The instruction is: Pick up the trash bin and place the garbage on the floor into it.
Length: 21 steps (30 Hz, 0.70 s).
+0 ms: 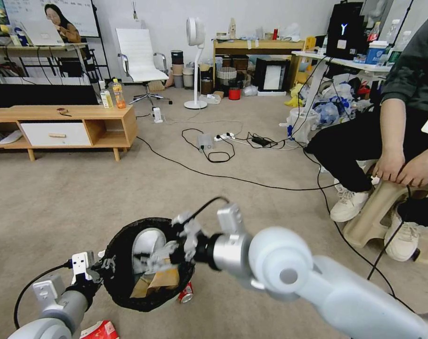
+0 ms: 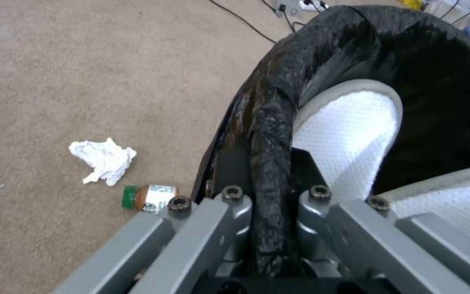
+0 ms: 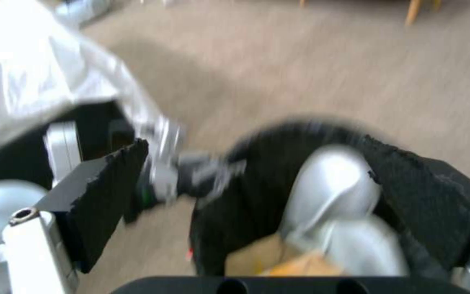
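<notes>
Head view: I have the left tool (image 1: 100, 266) pinching the rim of the trash bin (image 1: 148, 263), so it hangs tilted above the floor (image 1: 82, 197) with its mouth open toward the right tool (image 1: 164, 256), which sits over the opening above a brown paper bag (image 1: 162, 278). A red can (image 1: 186, 293) lies just beside the bin.

Left wrist view: the pinch on the black-lined rim is plain, and a tissue (image 2: 103, 160) and small bottle (image 2: 149, 197) lie on the carpet.

Right wrist view: my right tool's pads are spread wide, holding nothing I can make out.
</notes>
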Motion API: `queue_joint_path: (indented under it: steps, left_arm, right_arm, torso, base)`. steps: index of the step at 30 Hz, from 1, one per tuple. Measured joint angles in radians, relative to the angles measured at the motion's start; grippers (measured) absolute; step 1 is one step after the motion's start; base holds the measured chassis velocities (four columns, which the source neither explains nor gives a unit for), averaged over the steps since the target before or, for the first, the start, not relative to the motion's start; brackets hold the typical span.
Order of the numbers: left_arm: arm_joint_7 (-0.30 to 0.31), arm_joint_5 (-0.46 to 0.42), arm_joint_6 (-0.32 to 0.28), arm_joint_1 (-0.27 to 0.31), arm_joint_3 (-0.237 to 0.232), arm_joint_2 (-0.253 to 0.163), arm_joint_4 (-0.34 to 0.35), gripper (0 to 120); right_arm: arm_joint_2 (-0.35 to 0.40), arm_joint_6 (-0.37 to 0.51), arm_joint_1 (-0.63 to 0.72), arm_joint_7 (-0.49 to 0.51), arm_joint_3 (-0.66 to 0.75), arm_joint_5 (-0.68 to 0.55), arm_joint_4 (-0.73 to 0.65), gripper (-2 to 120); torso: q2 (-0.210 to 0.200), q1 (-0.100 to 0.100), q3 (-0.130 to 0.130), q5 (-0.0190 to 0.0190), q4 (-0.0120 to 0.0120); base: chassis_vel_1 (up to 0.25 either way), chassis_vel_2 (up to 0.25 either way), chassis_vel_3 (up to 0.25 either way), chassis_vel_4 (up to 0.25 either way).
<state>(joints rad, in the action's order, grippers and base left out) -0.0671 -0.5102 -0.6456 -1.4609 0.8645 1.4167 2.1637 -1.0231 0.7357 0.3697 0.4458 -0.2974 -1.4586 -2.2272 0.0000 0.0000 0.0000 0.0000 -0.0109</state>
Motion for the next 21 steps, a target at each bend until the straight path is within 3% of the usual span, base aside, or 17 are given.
queue_joint_path:
  steps: [6, 16, 21]
  left_arm:
    - [0.000, -0.001, 0.002, -0.005, 0.002, 0.002, 0.000, 4]
    - [-0.001, -0.004, 0.002, -0.008, 0.006, -0.001, 0.015, 4]
    - [-0.001, -0.019, 0.002, -0.011, 0.018, -0.010, 0.020, 4]
  right_arm:
    - [0.008, 0.000, 0.002, -0.064, 0.136, 0.075, -0.013, 100]
    - [0.017, 0.000, 0.029, -0.074, 0.235, 0.126, 0.001, 100]
    - [0.053, -0.009, 0.107, -0.083, 0.326, 0.171, 0.021, 100]
  torso:
    - [0.000, 0.000, 0.000, 0.0001, -0.0001]
    - [0.000, 0.000, 0.000, 0.0000, -0.0001]
    - [0.000, 0.000, 0.000, 0.0001, 0.0000]
  base:
    - [0.000, 0.000, 0.000, 0.000]
    - [0.000, 0.000, 0.000, 0.000]
    - [0.000, 0.000, 0.000, 0.000]
